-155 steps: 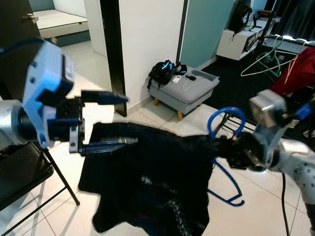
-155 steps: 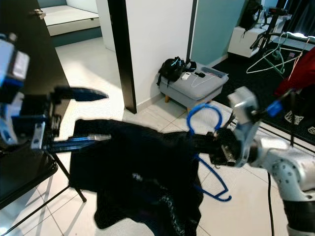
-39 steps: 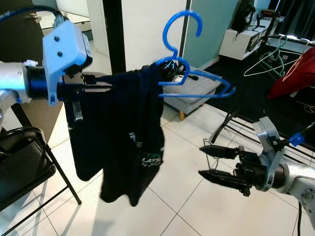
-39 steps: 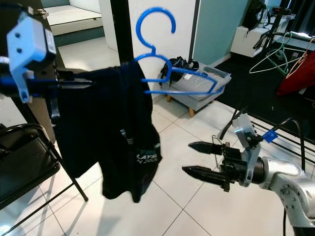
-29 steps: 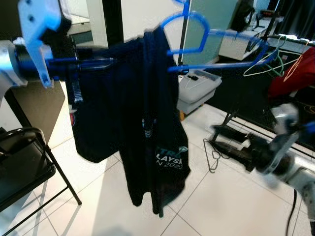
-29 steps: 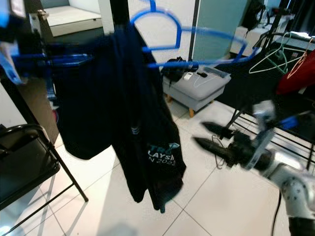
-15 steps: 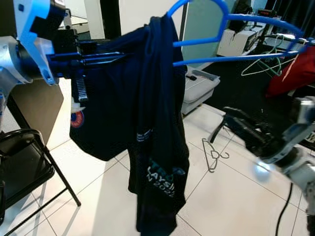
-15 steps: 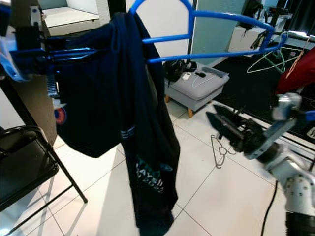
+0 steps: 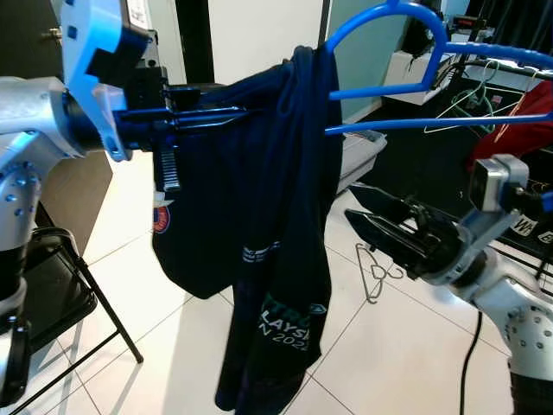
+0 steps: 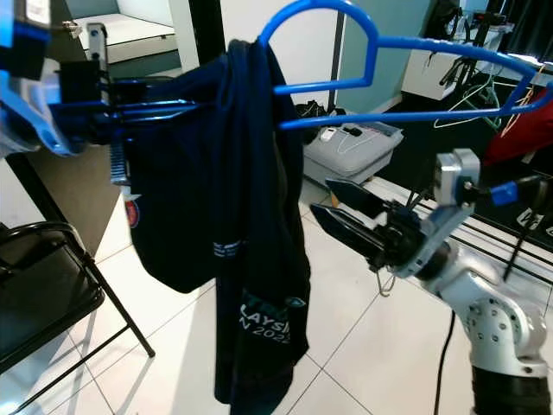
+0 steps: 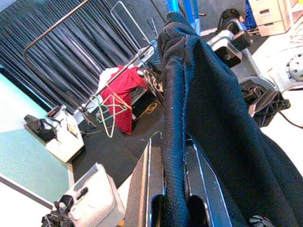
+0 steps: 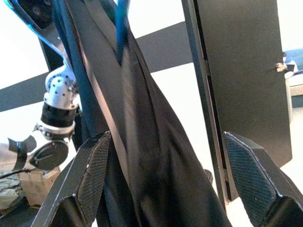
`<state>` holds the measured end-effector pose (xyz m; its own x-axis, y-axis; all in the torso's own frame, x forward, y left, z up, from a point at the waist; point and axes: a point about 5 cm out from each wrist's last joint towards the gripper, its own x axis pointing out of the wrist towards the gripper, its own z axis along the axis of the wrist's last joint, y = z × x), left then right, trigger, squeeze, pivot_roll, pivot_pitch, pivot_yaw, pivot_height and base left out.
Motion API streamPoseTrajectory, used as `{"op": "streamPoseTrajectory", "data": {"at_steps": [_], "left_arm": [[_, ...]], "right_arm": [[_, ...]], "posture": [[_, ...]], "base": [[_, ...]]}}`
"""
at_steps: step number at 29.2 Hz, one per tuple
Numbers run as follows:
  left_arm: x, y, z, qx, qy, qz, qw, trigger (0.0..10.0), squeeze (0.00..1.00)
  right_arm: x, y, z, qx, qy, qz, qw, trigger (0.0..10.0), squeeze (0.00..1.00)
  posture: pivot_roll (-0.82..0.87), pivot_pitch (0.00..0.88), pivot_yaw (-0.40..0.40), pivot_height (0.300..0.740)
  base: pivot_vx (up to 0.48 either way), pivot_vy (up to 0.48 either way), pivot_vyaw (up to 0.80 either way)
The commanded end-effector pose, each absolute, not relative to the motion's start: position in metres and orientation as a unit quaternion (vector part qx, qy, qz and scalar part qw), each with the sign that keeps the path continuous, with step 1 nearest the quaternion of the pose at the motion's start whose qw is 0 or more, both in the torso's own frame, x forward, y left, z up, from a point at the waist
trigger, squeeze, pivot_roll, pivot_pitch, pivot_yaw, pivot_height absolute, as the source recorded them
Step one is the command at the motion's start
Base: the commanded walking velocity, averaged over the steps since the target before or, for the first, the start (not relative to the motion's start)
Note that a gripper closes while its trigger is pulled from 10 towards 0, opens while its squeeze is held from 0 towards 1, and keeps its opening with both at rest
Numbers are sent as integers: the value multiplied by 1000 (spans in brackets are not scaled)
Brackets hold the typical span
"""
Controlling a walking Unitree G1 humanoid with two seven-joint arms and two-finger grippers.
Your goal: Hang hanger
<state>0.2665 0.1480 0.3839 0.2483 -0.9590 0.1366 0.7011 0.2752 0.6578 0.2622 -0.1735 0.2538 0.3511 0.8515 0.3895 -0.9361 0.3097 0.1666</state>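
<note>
**Dark garment held up over the tiled floor**

The white tiled floor point(image 9: 389, 363) lay below, a grey footstool point(image 10: 354, 147) behind. My left hand point(image 9: 226, 113) was clamped on the dark garment point(image 9: 259, 242), which hung from the blue hanger point(image 9: 432, 82) just beyond its fingertips. My right hand point(image 9: 367, 216) was spread open, near the cloth, touching nothing.

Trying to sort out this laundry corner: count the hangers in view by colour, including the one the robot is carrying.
blue hanger, carrying the dark garment: 1
green hanger, on the rack: 1
orange hanger, beside the green one: 1
bare wire hanger, on the floor: 1
pale hanger, on the rack: 1
Total: 5
</note>
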Motion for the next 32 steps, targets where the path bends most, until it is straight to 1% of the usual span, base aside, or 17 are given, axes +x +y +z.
{"op": "streamPoseTrajectory", "data": {"at_steps": [1,4,5,6,7,8,9,14,15,16,17,19,20,21,26,28,32], "left_arm": [[267,147,382,239,-273,-548,754,10000,0],[269,146,380,238,-271,-548,755,10000,0],[269,145,379,237,-272,-548,755,10000,0],[269,145,379,237,-272,-548,755,10000,0],[268,145,379,235,-272,-548,755,10000,0],[268,145,379,235,-272,-548,755,10000,0],[268,144,378,234,-273,-548,755,10000,0],[267,143,378,233,-274,-549,755,10000,0],[266,142,379,234,-276,-548,754,10000,0],[266,142,379,234,-276,-548,754,10000,0],[265,142,380,235,-278,-546,755,10000,0],[265,142,380,235,-278,-546,755,10000,0],[265,142,380,238,-279,-544,755,10000,0],[265,142,380,238,-279,-544,755,10000,0],[270,147,376,263,-269,-521,766,10000,0],[270,147,376,263,-269,-521,766,10000,0],[272,152,376,275,-265,-507,773,10000,0]], "right_arm": [[260,-167,258,179,-117,569,794,10000,0],[262,-165,258,172,-114,564,799,10000,0],[269,-163,255,156,-105,543,819,10000,0],[269,-163,255,156,-105,543,819,10000,0],[274,-161,253,143,-99,525,833,10000,0],[274,-161,253,143,-99,525,833,10000,0],[279,-159,250,129,-91,507,847,10000,0],[283,-156,246,112,-81,489,861,10000,0],[289,-158,242,95,-67,467,877,10000,0],[289,-158,242,95,-67,467,877,10000,0],[293,-159,240,82,-57,448,888,10000,0],[293,-159,240,82,-57,448,888,10000,0],[297,-162,237,65,-44,427,901,10000,0],[297,-162,237,65,-44,427,901,10000,0],[307,-173,228,12,-2,368,930,10000,0],[307,-173,228,12,-2,368,930,10000,0],[313,-185,219,-15,25,325,945,10000,0]], "posture": [[12,0,-6,740],[12,0,-6,740],[12,0,-6,740],[12,0,-6,740],[10,0,-8,740],[10,0,-8,740],[11,0,-8,740],[13,0,-8,740],[13,0,-8,740],[13,0,-8,740],[11,0,-8,740],[11,0,-8,740],[11,0,-8,740],[11,0,-8,740],[5,0,-7,740],[5,0,-7,740],[8,0,-11,740]], "base": [[0,0,0],[0,0,0],[0,0,0],[0,0,0],[0,0,0],[0,0,0],[0,0,0],[0,0,0],[0,0,0],[0,0,0],[0,0,0],[0,0,0],[0,0,0],[0,0,0],[0,0,0],[0,0,0],[0,0,0]]}}
